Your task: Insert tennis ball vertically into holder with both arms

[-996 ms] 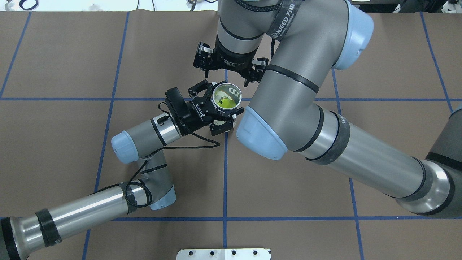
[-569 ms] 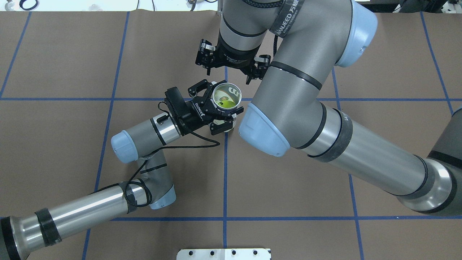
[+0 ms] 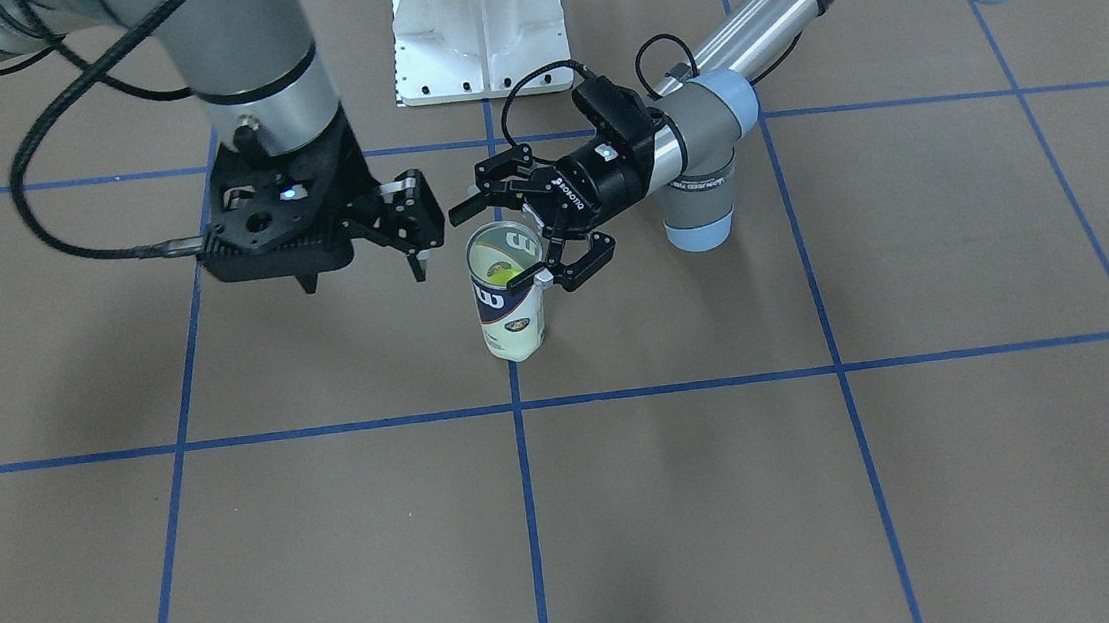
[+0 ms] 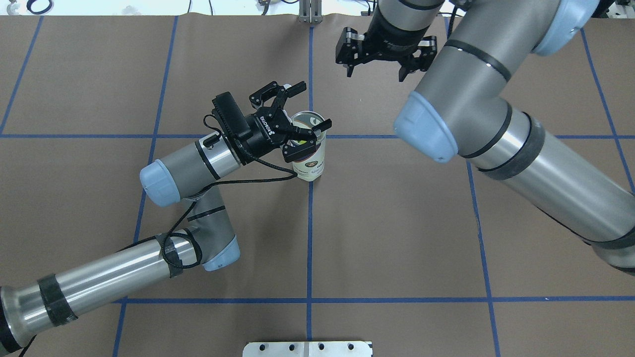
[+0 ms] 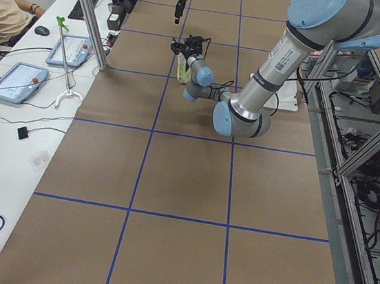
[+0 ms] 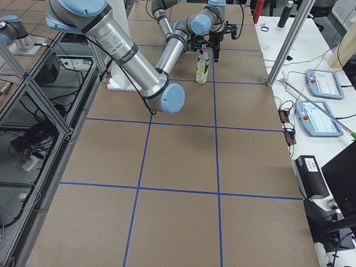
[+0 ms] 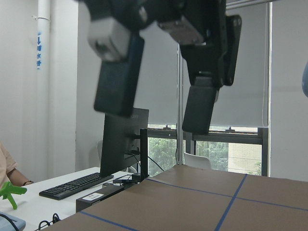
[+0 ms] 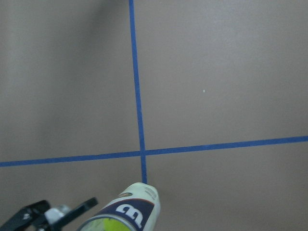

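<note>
The holder [image 4: 310, 158], a clear tube with a navy-and-white label, stands upright at the crossing of two blue lines, also in the front view [image 3: 508, 306]. A yellow-green tennis ball [image 3: 503, 276] lies inside it and shows in the right wrist view [image 8: 114, 226]. My left gripper [image 4: 310, 106] is open beside the tube's rim, and its near finger [image 3: 571, 268] is close against the rim. The left wrist view shows nothing between its fingers. My right gripper [image 4: 378, 72] is open and empty, up and away beyond the tube, also in the front view [image 3: 365, 273].
The white base pedestal [image 3: 477, 27] stands at the robot's edge of the table. Blue tape lines [image 4: 309, 238] grid the brown mat. A side bench with tablets [image 5: 17, 81] and a seated person [image 5: 1, 11] lies beyond the far edge.
My left gripper has risen a little. My right arm has swung away to the right and farther from the tube.
</note>
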You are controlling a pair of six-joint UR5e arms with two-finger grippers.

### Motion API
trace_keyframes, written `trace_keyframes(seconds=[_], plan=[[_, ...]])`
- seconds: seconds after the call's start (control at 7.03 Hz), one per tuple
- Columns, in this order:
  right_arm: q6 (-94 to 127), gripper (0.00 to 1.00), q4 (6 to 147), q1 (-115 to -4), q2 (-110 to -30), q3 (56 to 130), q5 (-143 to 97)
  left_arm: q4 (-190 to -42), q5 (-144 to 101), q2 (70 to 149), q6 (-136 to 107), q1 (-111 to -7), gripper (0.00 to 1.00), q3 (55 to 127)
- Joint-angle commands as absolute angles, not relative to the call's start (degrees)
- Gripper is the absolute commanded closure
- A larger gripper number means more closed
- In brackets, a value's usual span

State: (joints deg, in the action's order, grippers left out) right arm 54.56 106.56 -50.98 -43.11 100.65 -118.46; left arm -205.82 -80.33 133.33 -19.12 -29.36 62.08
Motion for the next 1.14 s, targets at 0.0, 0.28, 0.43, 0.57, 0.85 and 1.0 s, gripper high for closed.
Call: trace_keyframes(seconds=[0.0, 0.28, 0.43, 0.57, 0.85, 1.0], plan=[[36.3, 0.0, 106.09, -58.77, -51.55, 100.64, -120.94, -205.31, -80.68, 128.52, -19.16, -30.93, 0.02, 65.64], [18.72, 0.0, 106.17, -67.63, -57.37, 97.76, -123.73, -203.92, -85.39, 125.34, -19.33, -35.65, 0.02, 66.53], [8.71, 0.0, 106.0, -72.11, -60.7, 94.69, -126.27, -199.82, -87.34, 123.85, -20.99, -37.34, 0.02, 68.27], [1.48, 0.0, 99.73, -76.51, -64.3, 89.87, -127.26, -197.95, -87.54, 120.62, -24.57, -39.35, 0.01, 70.29], [-8.65, 0.0, 90.12, -82.5, -69.85, 81.42, -130.34, -187.71, -93.3, 115.59, -24.87, -45.67, 0.01, 75.03], [-11.31, 0.0, 90.09, -84.62, -72.74, 81.04, -130.25, -180.69, -98.21, 112.97, -24.87, -49.62, 0.01, 77.15]])
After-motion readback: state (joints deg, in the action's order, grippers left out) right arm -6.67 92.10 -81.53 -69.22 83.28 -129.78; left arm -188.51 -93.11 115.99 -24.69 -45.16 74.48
